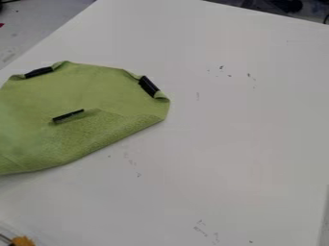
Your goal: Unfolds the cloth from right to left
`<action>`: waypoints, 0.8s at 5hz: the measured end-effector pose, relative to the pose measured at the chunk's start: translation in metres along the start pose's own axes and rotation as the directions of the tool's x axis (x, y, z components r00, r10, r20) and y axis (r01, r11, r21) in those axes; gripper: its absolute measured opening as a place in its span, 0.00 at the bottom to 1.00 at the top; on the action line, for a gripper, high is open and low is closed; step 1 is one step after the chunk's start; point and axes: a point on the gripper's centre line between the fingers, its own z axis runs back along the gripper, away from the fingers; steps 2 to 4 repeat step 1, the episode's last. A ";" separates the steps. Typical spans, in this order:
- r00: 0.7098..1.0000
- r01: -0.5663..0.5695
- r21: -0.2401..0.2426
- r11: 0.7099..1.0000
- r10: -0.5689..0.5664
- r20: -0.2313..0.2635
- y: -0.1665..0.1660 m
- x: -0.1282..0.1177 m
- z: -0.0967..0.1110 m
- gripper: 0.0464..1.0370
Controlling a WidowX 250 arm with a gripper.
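Green cloth [77, 91] lies on a white surface [244, 144], L side of the camera view, running past the L edge. Black strip [38, 72] at its upper L rim, another black strip [148, 87] near the R corner, a third dark strip [68, 116] mid-cloth. Lower part, w/ rougher texture, looks turned up over the rest, so unfolding is prob. incomplete; the step in hand seems to be opening this flap. Next move prob. calls for a light pinch on the flap's free edge nr the mid strip, then a pull outward & L. Claw: can't tell if released or clenched, how wide, or what it holds/touches.
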 end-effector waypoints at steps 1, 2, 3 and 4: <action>1.000 0.020 -0.058 0.998 -0.019 0.017 0.000 0.002 0.002 0.96; 1.000 0.020 -0.058 0.998 -0.019 0.017 0.000 0.002 0.002 0.96; 1.000 0.020 -0.058 0.998 -0.019 0.017 0.000 0.002 0.002 0.96; 1.000 0.020 -0.058 0.998 -0.019 0.017 0.000 0.002 0.002 0.96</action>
